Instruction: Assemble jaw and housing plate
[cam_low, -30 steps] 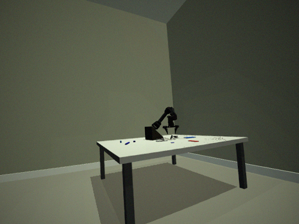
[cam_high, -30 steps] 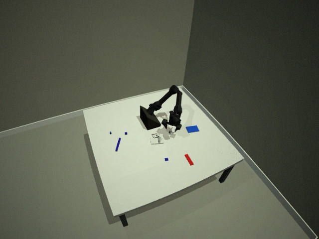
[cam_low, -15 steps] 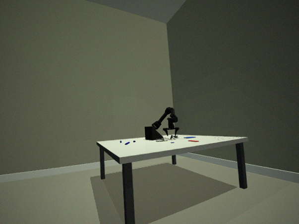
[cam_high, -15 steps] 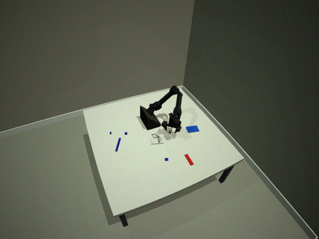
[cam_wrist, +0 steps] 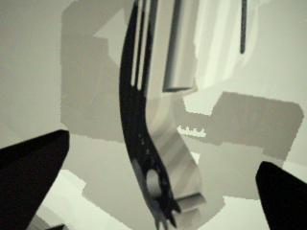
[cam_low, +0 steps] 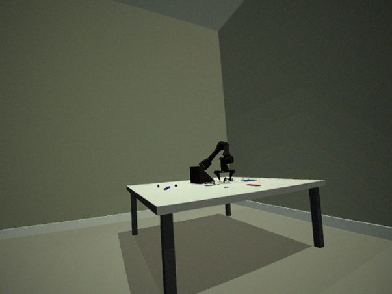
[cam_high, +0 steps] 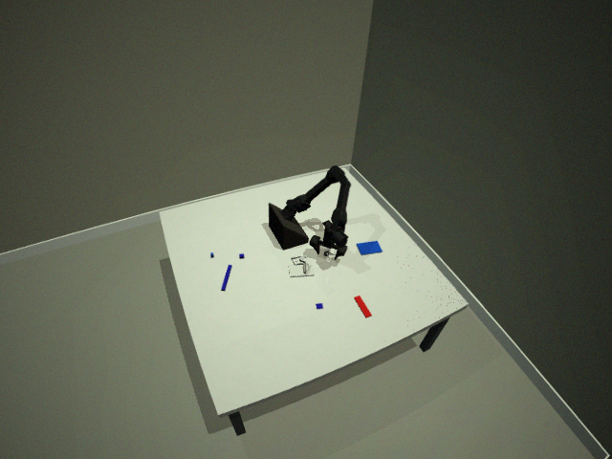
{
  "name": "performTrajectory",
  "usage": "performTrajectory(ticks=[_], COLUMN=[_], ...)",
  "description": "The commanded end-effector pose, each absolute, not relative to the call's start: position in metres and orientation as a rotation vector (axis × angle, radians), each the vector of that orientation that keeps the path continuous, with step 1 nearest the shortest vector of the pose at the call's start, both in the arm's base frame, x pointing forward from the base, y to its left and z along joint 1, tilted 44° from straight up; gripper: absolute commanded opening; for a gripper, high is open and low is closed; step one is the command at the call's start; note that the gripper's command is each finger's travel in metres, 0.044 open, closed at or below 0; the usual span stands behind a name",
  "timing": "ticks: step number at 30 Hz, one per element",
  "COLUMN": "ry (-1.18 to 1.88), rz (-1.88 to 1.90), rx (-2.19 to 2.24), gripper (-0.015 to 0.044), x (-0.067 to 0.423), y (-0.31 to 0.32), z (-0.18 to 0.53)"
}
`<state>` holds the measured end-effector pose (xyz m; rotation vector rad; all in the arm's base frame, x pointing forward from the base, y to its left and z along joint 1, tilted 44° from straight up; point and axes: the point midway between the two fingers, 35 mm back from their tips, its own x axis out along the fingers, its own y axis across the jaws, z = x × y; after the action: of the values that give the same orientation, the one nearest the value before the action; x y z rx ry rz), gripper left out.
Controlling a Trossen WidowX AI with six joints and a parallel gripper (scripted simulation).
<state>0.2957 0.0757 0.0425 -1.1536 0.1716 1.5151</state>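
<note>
Table [cam_high: 276, 340] [cam_low: 238, 194] seen whole from high above its near edge in the top view, from low beyond a near corner in the exterior, its surface shared, fingertips framed close from the wrist, facing down

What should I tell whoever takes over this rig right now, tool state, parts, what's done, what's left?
Tool: open, nothing held, fingers spread on either side of the loose toothed jaw.
Parts: the loose jaw is under the tool, off the assembly. The assembly is on the table beside it. I can't make out the pins or housing plate clearly.
Done: one jaw is on its pin, per the job; too small to confirm.
Left: grip the loose jaw, seat it with teeth meshed, lower the plate level, move away.
</note>
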Motion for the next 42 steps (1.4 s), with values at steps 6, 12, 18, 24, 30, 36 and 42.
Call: performTrajectory(ticks=[6, 12, 18, 24, 30, 36, 42], ry=[0.179, 0.179, 0.179, 0.179, 0.179, 0.179, 0.202], rz=[1.525, 1.525, 1.525, 1.525, 1.525, 1.525, 1.513], rx=[-1.135, -1.135, -1.135, -1.135, -1.135, -1.135, -1.131], gripper=[0.0440, 0.0335, 0.0177, 0.0118, 0.0037, 0.0037, 0.0037], x=[0.2927, 0.2927, 0.2927, 0.2927, 0.2927, 0.2927, 0.2937], y=[0.0801, 0.0801, 0.0801, 0.0801, 0.0801, 0.0801, 0.0772], z=[0.0359, 0.0359, 0.0359, 0.0359, 0.0359, 0.0359, 0.0374])
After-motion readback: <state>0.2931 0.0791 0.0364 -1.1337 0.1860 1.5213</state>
